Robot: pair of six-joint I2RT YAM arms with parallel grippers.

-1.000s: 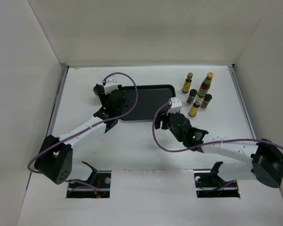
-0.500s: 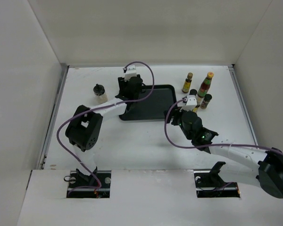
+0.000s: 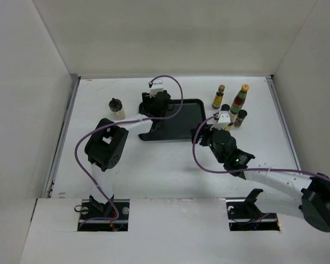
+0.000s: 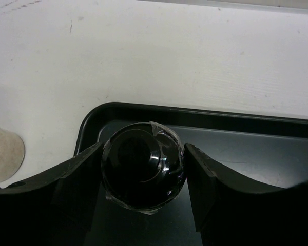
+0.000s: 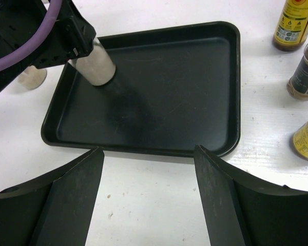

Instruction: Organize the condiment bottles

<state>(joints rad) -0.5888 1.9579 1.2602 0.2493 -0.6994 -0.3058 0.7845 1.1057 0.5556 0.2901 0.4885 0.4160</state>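
Gripping the white bottle [image 5: 95, 64] by its black cap in the clamped left end effector [image 4: 142, 171], at the far-left corner of the tray [image 5: 195, 97]. Hard to tell whether seated on the tray floor. Might topple if released tilted or with the base riding the sloped rim. With the right end effector [image 5: 149, 151] spread wide and empty above the table [image 5: 143, 205] by the near rim, could nudge the tray if advanced.

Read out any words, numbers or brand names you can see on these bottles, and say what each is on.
No text reads clearly.
On the upper yellow-label bottle: dark print, too blurred to read.
On the short dark bottle: grey label, print too small.
On the lower yellow-label bottle: label cut off by the frame, unreadable.
On the white bottle and the tray: no writing visible.
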